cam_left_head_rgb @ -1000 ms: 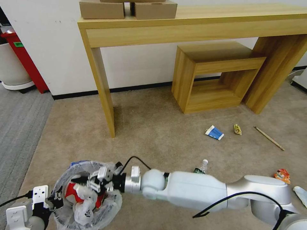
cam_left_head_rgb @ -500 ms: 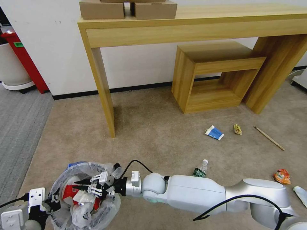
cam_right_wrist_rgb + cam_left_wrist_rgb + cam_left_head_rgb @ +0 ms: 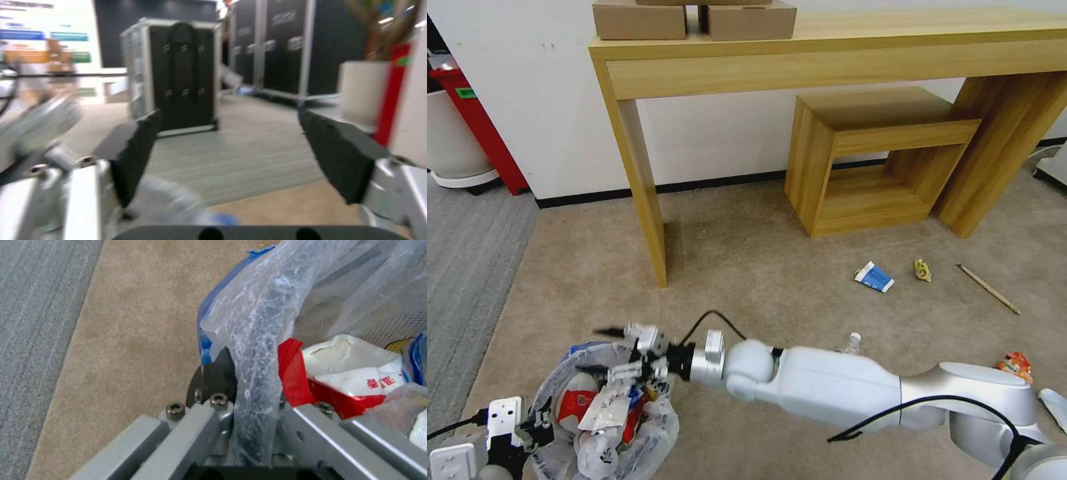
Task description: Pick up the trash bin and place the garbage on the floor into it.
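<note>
Low at the near left, trash bin (image 3: 602, 417) with crinkly plastic liner, packed with red and white wrappers, rim pinched tight by left gripper (image 3: 534, 423) at its near-left edge. Just above the bin's far rim, right gripper (image 3: 617, 350), fingers spread wide, nothing between them. On beige floor (image 3: 747, 267) to the right: clear bottle (image 3: 850, 343) beside the right arm, blue-white carton (image 3: 874, 276), yellow scrap (image 3: 922, 269), wooden stick (image 3: 988, 288), orange wrapper (image 3: 1015, 365).
</note>
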Controlling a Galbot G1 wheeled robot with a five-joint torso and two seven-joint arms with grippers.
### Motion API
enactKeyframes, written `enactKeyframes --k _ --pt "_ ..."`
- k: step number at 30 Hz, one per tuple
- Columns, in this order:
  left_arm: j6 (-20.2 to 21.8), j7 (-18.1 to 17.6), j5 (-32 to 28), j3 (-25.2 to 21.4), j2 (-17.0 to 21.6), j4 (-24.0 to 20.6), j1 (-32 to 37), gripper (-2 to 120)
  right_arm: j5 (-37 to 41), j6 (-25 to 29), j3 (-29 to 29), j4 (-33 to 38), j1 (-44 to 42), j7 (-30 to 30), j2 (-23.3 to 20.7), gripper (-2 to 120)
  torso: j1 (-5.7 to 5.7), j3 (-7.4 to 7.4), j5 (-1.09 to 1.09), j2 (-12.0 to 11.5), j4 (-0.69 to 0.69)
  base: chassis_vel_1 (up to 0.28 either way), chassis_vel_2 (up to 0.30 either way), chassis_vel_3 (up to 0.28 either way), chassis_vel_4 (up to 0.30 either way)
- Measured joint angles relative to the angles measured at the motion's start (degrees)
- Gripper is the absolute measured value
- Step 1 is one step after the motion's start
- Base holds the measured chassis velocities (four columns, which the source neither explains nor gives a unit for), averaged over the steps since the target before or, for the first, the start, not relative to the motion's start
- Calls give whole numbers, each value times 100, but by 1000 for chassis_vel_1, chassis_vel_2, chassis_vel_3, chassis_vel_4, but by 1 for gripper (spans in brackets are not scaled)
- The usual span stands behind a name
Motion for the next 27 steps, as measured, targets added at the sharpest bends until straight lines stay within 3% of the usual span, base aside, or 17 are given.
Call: enactKeyframes --k 3,4,7,8,10,11,14,23,27 --pt "-3 8 -28 44 14 6 -19 0 39 -71 488 167 61 106 -441 96 0 0 1 0 0 0 0 0 0" --pt "-3 8 -28 44 14 6 -19 0 39 -71 488 167 61 106 -441 96 0 0 1 0 0 0 0 0 0" --pt "-4 43 -68 116 109 38 -108 0 -134 -388 1290 375 -104 524 -1164 100 0 0 2 0 -3 0 0 0 0" --pt "-4 43 -68 116 109 38 -108 0 -134 -388 1290 375 -104 524 -1164 100 0 0 2 0 -3 0 0 0 0" --pt "-5 64 -66 189 183 65 -186 0 -356 -748 1796 601 -493 1332 -1488 100 0 0 1 0 -2 0 0 0 0" --pt "-5 64 -66 189 183 65 -186 0 -356 -748 1796 601 -493 1332 -1488 100 0 0 1 0 -2 0 0 0 0" --pt "-2 102 -44 255 295 90 -254 0 -673 -1117 2597 725 -1195 2360 -1854 100 0 0 2 0 -1 0 0 0 0" --pt "83 103 -223 237 631 49 -346 0 -1436 -1281 3901 649 -2412 3026 -2205 100 0 0 1 0 -1 0 0 0 0" --pt "87 142 -239 224 682 9 -394 0 -1792 -1166 4854 666 -3519 3129 -2127 100 0 0 2 0 -2 0 0 0 0"
